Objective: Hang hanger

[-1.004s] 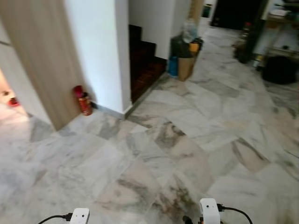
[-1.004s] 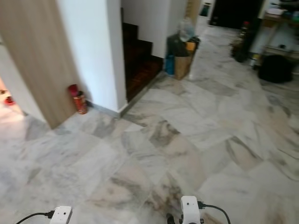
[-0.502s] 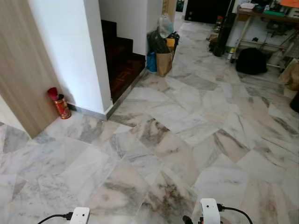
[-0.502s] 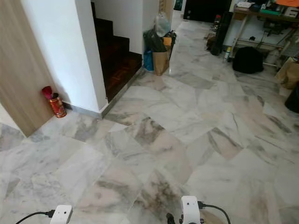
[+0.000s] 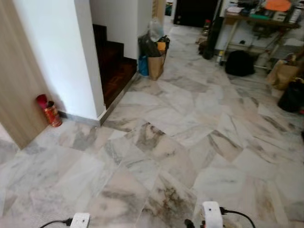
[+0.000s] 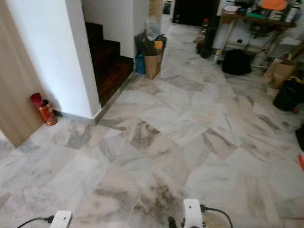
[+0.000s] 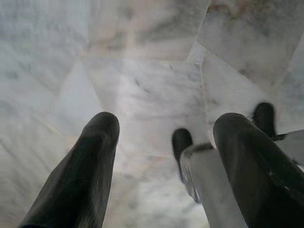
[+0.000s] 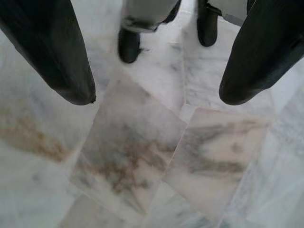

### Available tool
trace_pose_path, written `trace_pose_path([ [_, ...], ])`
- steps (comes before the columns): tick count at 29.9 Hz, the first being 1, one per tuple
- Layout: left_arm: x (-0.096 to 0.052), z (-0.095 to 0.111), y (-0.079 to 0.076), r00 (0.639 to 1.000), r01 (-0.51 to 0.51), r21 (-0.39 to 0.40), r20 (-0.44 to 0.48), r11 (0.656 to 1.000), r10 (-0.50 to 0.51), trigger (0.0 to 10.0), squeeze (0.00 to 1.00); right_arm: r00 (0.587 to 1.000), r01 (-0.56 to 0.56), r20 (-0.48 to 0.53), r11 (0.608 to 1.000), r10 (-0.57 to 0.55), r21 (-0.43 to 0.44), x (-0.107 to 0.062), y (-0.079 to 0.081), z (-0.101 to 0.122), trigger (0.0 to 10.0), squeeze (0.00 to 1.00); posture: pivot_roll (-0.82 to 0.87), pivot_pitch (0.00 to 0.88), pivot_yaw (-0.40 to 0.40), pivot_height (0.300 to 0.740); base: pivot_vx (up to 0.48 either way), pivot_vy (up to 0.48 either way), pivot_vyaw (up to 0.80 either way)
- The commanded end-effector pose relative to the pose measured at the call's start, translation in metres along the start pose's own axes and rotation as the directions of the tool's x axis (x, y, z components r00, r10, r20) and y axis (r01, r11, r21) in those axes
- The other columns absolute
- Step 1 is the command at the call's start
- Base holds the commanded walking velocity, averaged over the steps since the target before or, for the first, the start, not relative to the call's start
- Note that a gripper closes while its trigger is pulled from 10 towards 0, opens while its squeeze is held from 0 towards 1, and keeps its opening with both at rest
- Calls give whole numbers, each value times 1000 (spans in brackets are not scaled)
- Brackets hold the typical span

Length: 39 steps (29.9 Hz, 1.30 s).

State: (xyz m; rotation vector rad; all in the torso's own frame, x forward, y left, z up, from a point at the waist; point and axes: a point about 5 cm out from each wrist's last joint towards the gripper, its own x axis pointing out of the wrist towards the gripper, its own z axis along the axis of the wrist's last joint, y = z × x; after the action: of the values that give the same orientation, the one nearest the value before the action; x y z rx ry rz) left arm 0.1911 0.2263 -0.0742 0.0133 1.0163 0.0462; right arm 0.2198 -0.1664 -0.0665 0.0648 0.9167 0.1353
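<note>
Left eye view: marble floor wide open ahead. White wall corner and dark stairs on left, red tin at wall foot. Bags by stairs; black bag under far surface. Left pincer and right pincer both released, empty, hanging over floor. Hanger location: cannot tell.

Marble floor throughout; white wall at 10 o'clock, dark stairs at 11, cluttered shelf at 1.
</note>
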Motion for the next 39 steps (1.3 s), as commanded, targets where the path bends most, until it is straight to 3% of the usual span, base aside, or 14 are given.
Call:
trace_pose_path([
  [1,-13,-59,16,992,-125,-59,-32,990,123,10000,0,999,52,-25,974,-47,221,-6,-14,-19,10000,0,176,63,-115,740,0,0,-800],
  [15,-11,-55,12,992,-126,-85,-30,988,124,10000,0,998,59,-14,976,-57,210,-6,-22,-10,10000,0,178,57,-123,740,0,0,-800],
  [39,-13,-50,22,993,-114,-96,1,989,115,10000,0,997,71,-7,975,-71,209,-6,-23,-6,10000,0,155,60,-110,740,0,0,-800],
])
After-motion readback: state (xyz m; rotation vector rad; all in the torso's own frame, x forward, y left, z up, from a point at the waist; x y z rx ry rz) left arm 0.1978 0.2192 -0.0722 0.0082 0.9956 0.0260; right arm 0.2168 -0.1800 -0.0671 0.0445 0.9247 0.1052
